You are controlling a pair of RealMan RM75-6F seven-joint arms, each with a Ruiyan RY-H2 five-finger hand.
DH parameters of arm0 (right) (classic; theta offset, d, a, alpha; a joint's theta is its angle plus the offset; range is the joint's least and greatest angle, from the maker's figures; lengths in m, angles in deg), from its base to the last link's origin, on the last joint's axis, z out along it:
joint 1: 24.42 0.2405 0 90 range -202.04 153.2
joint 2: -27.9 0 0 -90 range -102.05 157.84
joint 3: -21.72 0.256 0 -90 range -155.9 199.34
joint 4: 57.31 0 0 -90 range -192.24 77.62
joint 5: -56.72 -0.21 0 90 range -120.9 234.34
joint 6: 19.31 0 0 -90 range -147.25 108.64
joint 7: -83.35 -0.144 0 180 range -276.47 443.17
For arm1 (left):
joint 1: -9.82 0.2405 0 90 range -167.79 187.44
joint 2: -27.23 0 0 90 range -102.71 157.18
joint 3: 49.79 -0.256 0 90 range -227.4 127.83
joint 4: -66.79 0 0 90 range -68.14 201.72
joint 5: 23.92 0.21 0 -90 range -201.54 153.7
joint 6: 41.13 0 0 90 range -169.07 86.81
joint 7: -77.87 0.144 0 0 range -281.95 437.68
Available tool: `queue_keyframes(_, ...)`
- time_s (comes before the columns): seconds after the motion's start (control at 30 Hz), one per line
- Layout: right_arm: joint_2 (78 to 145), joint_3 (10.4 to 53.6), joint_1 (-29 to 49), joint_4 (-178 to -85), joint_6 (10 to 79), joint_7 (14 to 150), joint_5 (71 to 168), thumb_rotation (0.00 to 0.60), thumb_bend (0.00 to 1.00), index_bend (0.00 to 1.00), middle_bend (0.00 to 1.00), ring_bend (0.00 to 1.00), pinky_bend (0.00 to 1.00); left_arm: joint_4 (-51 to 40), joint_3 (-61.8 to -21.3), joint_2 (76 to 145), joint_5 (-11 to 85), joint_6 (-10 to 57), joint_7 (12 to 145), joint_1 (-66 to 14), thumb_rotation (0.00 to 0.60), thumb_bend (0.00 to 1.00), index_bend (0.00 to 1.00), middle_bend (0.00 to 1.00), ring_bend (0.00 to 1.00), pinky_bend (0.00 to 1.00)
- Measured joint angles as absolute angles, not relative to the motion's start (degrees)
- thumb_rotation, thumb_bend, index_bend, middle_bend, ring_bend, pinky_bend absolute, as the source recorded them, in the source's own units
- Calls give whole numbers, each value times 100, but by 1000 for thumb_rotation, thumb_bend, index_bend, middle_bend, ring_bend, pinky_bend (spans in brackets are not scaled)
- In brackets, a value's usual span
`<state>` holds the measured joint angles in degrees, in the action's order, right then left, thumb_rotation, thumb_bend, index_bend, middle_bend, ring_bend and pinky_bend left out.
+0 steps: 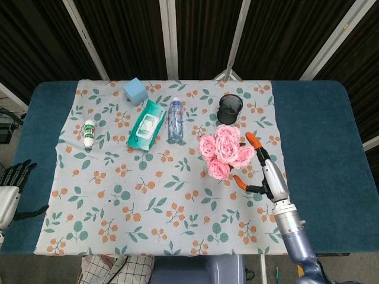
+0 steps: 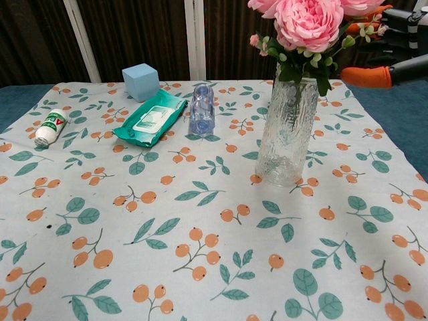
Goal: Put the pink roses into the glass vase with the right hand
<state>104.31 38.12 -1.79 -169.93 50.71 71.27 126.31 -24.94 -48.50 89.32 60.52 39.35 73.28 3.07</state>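
Note:
The pink roses (image 1: 220, 148) stand upright in the glass vase (image 2: 287, 134), their stems down inside the ribbed glass and the blooms (image 2: 309, 20) spread above its rim. In the head view the flowers hide nearly all of the vase. My right hand (image 1: 262, 170) hovers just right of the bouquet with its orange-tipped fingers spread and nothing between them. In the chest view the right hand (image 2: 391, 47) shows at the top right, apart from the leaves. My left hand (image 1: 12, 183) hangs off the table's left edge, holding nothing.
A black mesh cup (image 1: 230, 108) stands just behind the vase. Further left on the floral cloth lie a water bottle (image 1: 174, 118), a green wipes pack (image 1: 146, 124), a blue cube (image 1: 135, 90) and a small white bottle (image 1: 89, 133).

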Motion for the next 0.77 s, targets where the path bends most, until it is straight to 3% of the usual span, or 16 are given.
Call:
queue_keyframes(0.23,9776,3552,-399,-16653,5078,7440,12707,600,347,0,0,0,0,-2478,-4863,8909,6051,3961,7325,335,600,0,0,0,0,0)
queue_keyframes(0.4,9161,3083,-818,-16108,5270,7757,13026,600,346,0,0,0,0,-2467,-4863,8918,6031,3985,7490,353,600,0,0,0,0,0)
queue_keyframes(0.77,9181,2497,-1415,-15317,6117,9493,13579,600,347,0,0,0,0,-2377,-4772,9020,5816,4178,7924,468,600,0,0,0,0,0)
